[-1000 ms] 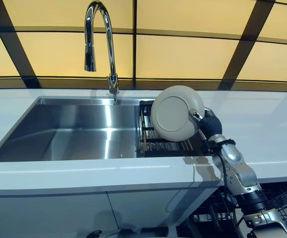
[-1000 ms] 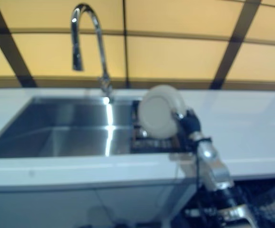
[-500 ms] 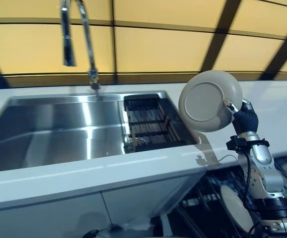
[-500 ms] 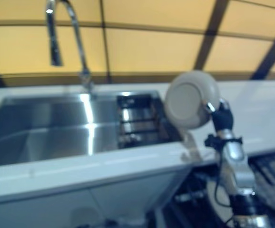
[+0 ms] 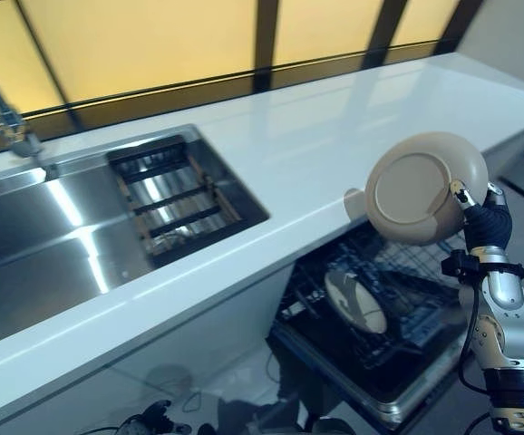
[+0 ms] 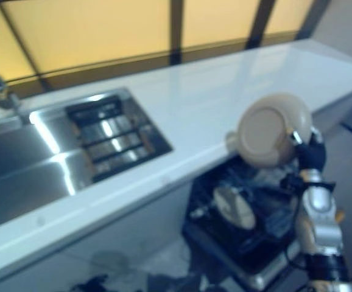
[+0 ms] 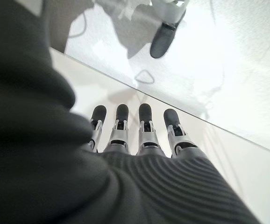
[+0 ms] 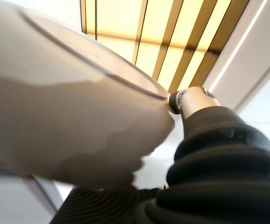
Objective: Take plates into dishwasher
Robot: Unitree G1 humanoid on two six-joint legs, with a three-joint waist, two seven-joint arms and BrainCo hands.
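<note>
Since a second ago the plate (image 5: 422, 188) has come off the dark rack (image 5: 173, 198) in the sink (image 5: 44, 245) and now hangs out past the counter's (image 5: 334, 136) front edge, above the open dishwasher (image 5: 380, 317); the camera also swung right, so the tap is nearly gone from view. Right hand (image 5: 486, 220) has the beige plate by its right rim, held upright with the underside facing the camera. You can only see a thumb (image 8: 187, 99) pressed on the rim in the right wrist view; the other fingers are hidden behind the plate, but it's clearly pinched.

Hard to make out much inside the dishwasher. It's a dark wire basket with another plate (image 5: 356, 302) already standing in it, and the held plate blocks the back part of it. The sink is cut off at the left edge.

Left hand (image 7: 139, 135) shows best in its own wrist view, fingers straight and relaxed, holding nothing, with a pale surface and the floor past them.
</note>
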